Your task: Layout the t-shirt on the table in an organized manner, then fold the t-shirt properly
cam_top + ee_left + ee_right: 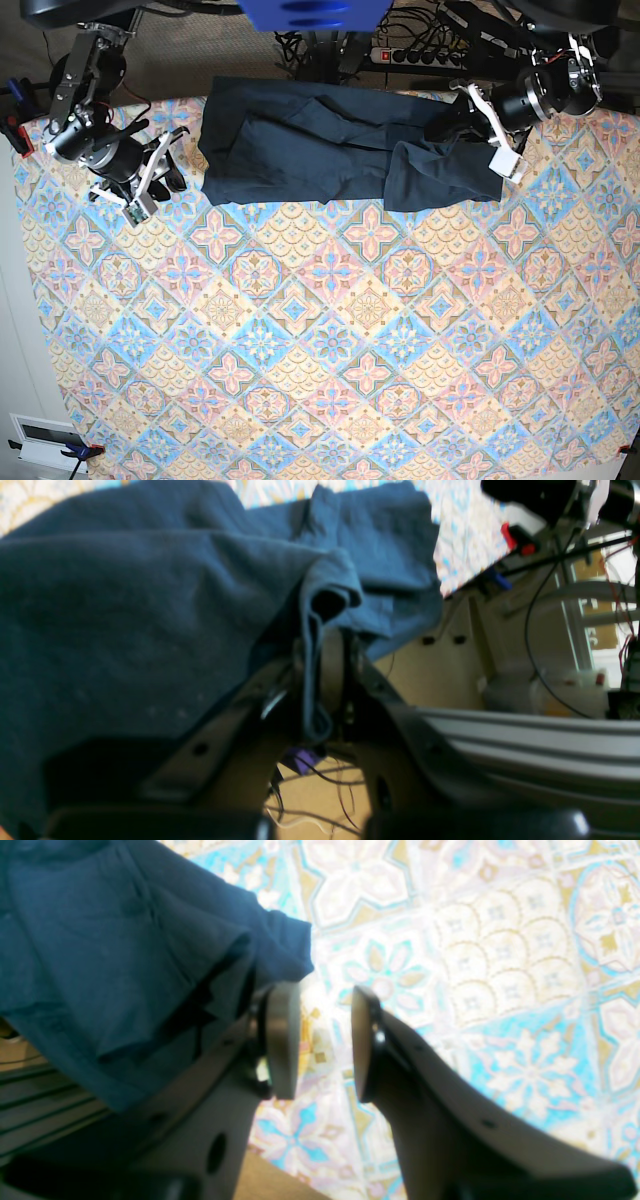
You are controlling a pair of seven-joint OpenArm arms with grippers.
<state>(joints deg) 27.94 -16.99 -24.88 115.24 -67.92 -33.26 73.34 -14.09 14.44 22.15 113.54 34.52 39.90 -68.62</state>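
The dark navy t-shirt (330,140) lies crumpled in a wide band along the far edge of the table (320,350). My left gripper (462,120) is at the shirt's right end in the base view. In the left wrist view it (320,680) is shut on a fold of the t-shirt (125,620), with the cloth bunched over the fingers. My right gripper (170,172) sits just off the shirt's left edge. In the right wrist view its jaws (322,1005) stand open over the table (500,940) with nothing between them, and the t-shirt (100,955) drapes past the left finger (282,1040).
A power strip and tangled cables (420,50) lie beyond the table's far edge. Metal frame rails (525,745) and wires run beside the left arm. Clamps (12,130) grip the table's left edge. The patterned cloth spreads wide below the shirt.
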